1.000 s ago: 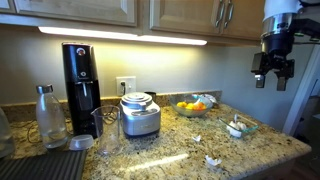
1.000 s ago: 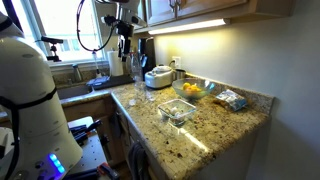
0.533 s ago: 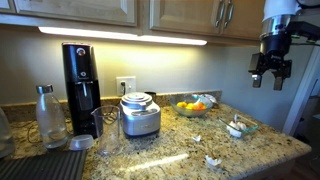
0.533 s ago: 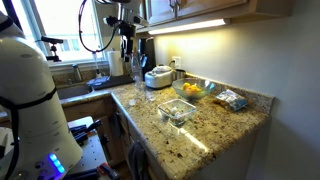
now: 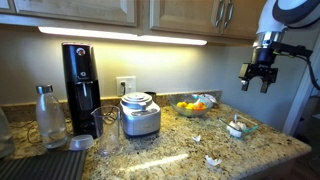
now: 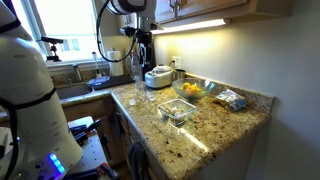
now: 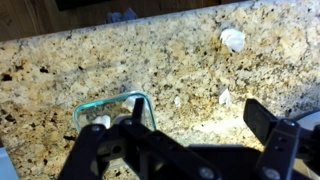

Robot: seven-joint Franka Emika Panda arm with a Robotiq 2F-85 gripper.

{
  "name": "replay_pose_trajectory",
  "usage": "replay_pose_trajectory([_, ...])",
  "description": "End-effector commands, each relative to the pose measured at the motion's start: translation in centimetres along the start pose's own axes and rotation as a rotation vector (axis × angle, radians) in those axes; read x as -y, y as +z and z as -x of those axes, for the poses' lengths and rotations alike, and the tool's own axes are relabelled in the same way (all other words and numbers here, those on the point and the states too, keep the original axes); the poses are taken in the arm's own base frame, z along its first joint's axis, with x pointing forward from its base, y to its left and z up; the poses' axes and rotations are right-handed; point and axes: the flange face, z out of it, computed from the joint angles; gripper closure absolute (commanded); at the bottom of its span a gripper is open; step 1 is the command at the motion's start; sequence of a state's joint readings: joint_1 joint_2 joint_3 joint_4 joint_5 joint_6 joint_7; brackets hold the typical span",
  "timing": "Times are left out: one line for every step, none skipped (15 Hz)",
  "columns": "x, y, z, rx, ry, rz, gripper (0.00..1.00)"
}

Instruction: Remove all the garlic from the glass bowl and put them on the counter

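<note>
Gripper (image 5: 256, 78), jaws wide and empty, has swung in high above the glass bowl (image 7: 105, 99); garlic (image 7: 100, 122) still inside, so descent comes next

Kitchen: granite counter (image 5: 170, 152), wooden cabinets (image 5: 90, 10).

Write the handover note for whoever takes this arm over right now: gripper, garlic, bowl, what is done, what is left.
Gripper: open, empty, raised well above the speckled tan granite counter.
Small clear glass bowl: stands on the counter and holds white papery garlic; how many bulbs cannot be told.
Done: one white bulb lies on the bare counter away from the bowl, and a smaller white piece lies nearby.
Left: come down over the bowl, lift out what is in it, and set it on the counter.
</note>
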State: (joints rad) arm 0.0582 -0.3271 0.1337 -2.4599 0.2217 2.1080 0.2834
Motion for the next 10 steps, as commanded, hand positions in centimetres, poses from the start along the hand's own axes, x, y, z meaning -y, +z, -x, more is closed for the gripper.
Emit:
replay_pose_trajectory([-1.4,0.6,-1.8,-0.046,-0.014,0.011,0.00])
replay_pose_trajectory([-0.8,0.7,-1.1,-0.021,0.000,0.007,0.00])
replay_pose_trajectory([-1.0,0.9,-1.5,-0.024,0.000,0.009,0.00])
replay_pose_trajectory([-1.0,1.0,-1.6,-0.024,0.000,0.010,0.00])
replay_pose_trajectory([-1.0,1.0,-1.7,-0.024,-0.001,0.010,0.00])
replay_pose_trajectory([-1.0,1.0,-1.7,-0.025,-0.001,0.010,0.00])
replay_pose_trajectory([-1.0,1.0,-1.7,-0.026,-0.002,0.009,0.00])
replay_pose_trajectory([-1.4,1.3,-2.1,-0.050,-0.006,0.012,0.00])
replay_pose_trajectory([-1.9,1.4,-2.5,-0.055,-0.006,0.011,0.00])
replay_pose_trajectory([-2.5,1.6,-2.9,-0.064,-0.016,0.017,0.00])
